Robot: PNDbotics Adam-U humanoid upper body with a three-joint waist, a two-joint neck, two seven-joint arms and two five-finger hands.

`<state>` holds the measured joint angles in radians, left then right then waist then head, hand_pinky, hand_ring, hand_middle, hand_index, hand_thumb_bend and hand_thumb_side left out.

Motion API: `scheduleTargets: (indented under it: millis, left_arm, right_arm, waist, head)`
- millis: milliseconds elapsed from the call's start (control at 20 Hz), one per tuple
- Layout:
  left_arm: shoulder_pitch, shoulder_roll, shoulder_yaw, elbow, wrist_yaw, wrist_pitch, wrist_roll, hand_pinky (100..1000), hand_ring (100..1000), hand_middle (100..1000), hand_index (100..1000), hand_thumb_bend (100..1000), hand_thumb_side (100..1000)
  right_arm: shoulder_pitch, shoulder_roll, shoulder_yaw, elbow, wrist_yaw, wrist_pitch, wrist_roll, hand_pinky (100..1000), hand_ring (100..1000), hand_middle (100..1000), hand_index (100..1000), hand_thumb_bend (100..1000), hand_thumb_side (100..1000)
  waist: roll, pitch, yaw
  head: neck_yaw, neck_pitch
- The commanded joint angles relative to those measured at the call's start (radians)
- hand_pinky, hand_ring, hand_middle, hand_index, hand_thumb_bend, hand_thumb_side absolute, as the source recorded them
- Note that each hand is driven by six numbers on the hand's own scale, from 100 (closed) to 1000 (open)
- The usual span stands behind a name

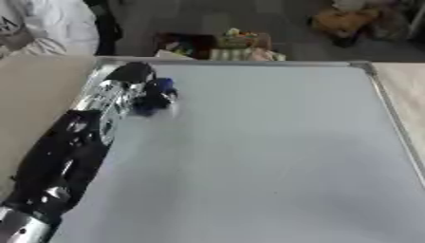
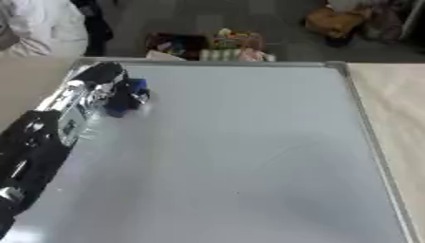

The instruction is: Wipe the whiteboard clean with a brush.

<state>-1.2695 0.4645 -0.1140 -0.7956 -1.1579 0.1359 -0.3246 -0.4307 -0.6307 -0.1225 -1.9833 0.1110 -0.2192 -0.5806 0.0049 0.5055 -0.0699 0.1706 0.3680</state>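
A large whiteboard (image 1: 274, 152) with a silver frame lies flat on the wooden table and fills most of both views. Its surface looks pale grey, with only a faint thin line near the middle right. My left arm comes in from the lower left and reaches to the board's far left corner. There my left hand (image 1: 133, 78) has its fingers curled round a small blue brush (image 1: 156, 97), which is pressed down on the board. My right hand shows in neither view.
Bare wooden table (image 2: 398, 104) runs along the board's right side and also on its left (image 1: 37, 95). Beyond the far edge lie coloured items on the floor (image 1: 224, 45). A person in white (image 1: 46, 26) stands at the far left.
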Motion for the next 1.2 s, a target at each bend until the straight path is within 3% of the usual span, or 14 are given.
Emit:
scheduleTargets:
  millis: [50, 1200]
  left_arm:
    - [0.000, -0.010, -0.001, 0.014, -0.005, 0.005, -0.004, 328, 462, 393, 482, 100, 678]
    - [0.054, 0.098, 0.088, 0.082, -0.030, 0.098, 0.048, 338, 466, 398, 487, 100, 665]
  right_arm:
    - [-0.008, -0.022, -0.009, -0.017, -0.007, 0.000, 0.001, 839, 798, 785, 869, 100, 1000]
    - [-0.002, -0.029, -0.014, -0.017, -0.002, 0.003, -0.006, 838, 797, 783, 869, 100, 1000]
  waist:
    - [-0.004, -0.022, -0.001]
    - [-0.012, -0.027, 0.018]
  head:
    - [0.000, -0.002]
    - [-0.013, -0.006]
